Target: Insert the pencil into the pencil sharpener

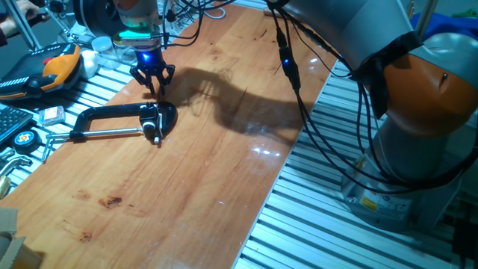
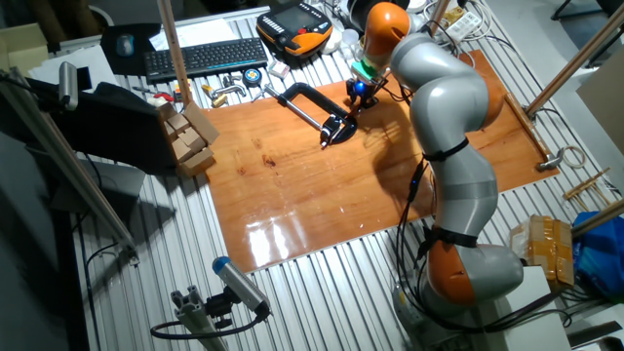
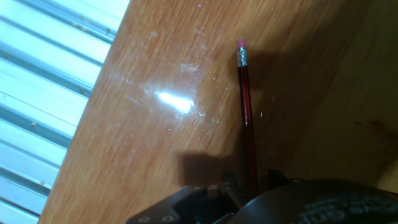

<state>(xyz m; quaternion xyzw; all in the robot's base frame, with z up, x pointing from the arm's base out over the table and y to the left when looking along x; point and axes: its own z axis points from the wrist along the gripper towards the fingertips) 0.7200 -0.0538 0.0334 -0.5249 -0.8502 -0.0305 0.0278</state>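
Observation:
The red pencil (image 3: 246, 118) with a pink eraser lies flat along the wooden board. Its eraser end points away from the hand, and its near end runs in between black parts at the bottom of the hand view. My gripper (image 1: 154, 91) points straight down just behind the black clamp (image 1: 112, 119). Its fingers converge to a narrow V and stand part open at the pencil's near end. The pencil sharpener (image 1: 155, 128), a small black block with a pale part, sits at the clamp's jaw end, just in front of the gripper. The gripper also shows in the other fixed view (image 2: 357, 96).
The wooden board (image 1: 194, 172) is bounded by ribbed aluminium rails (image 3: 43, 93) close to the pencil's left. Tools, a tape measure (image 1: 24, 139) and an orange-black pendant (image 1: 52, 66) lie beyond the board's left edge. Black cables (image 1: 287, 67) hang over the board.

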